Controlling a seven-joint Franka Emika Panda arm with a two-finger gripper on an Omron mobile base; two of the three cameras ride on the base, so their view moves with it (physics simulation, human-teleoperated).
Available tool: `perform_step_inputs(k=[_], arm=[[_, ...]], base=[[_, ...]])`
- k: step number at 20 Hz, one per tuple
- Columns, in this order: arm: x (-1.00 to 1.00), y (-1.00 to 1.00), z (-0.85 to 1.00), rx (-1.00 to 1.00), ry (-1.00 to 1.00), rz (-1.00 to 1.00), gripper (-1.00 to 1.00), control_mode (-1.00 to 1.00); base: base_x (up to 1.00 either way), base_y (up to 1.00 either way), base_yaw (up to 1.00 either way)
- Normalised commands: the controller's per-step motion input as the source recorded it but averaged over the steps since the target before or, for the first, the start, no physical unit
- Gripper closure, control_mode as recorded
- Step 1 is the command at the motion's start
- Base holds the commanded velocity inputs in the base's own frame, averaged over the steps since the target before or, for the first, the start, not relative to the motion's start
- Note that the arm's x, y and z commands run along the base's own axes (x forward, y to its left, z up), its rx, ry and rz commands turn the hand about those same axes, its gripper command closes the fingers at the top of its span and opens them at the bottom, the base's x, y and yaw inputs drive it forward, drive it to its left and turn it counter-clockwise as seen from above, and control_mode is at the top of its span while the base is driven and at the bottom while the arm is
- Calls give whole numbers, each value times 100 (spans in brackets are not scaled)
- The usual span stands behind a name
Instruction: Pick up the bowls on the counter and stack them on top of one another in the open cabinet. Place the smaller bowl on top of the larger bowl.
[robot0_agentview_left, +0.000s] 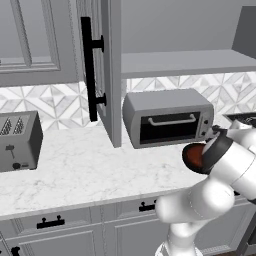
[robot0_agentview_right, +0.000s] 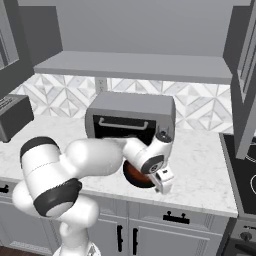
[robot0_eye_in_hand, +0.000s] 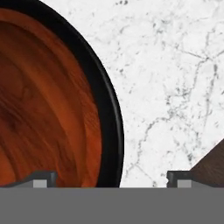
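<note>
Two dark fingertips (robot0_eye_in_hand: 43, 178) stand wide apart at the near edge of the hand view, straddling the dark rim of the smaller bowl (robot0_eye_in_hand: 48, 105), with nothing clamped between them; the gripper (robot0_eye_in_hand: 111, 179) is released; the reddish-brown bowl sits on the counter (robot0_eye_in_hand: 175, 87), just in front of the toaster oven (robot0_agentview_right: 131, 117); the open cabinet (robot0_agentview_right: 135, 65) hangs above.

Even, soft rendered light — no glare. A dark brown surface shows right of the gripper (robot0_eye_in_hand: 111, 179); the close-up looks slightly blurred.
</note>
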Motion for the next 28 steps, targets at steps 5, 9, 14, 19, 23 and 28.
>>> perform_step_inputs(k=[5, 9, 14, 19, 23, 28], arm=[[13, 2, -25, 0, -5, 5, -100, -100], [9, 0, -19, 0, -8, 4, 100, -100], [1, 0, -2, 0, -1, 1, 100, -100], [0, 0, 0, 0, 0, 0, 100, -100], [-18, 0, 25, 0, -4, 0, 100, -100], [-65, 0, 78, 0, -18, 0, 100, -100]], base=[[0, 0, 0], [0, 0, 0], [0, 0, 0], [0, 0, 0], [0, 0, 0], [0, 0, 0]])
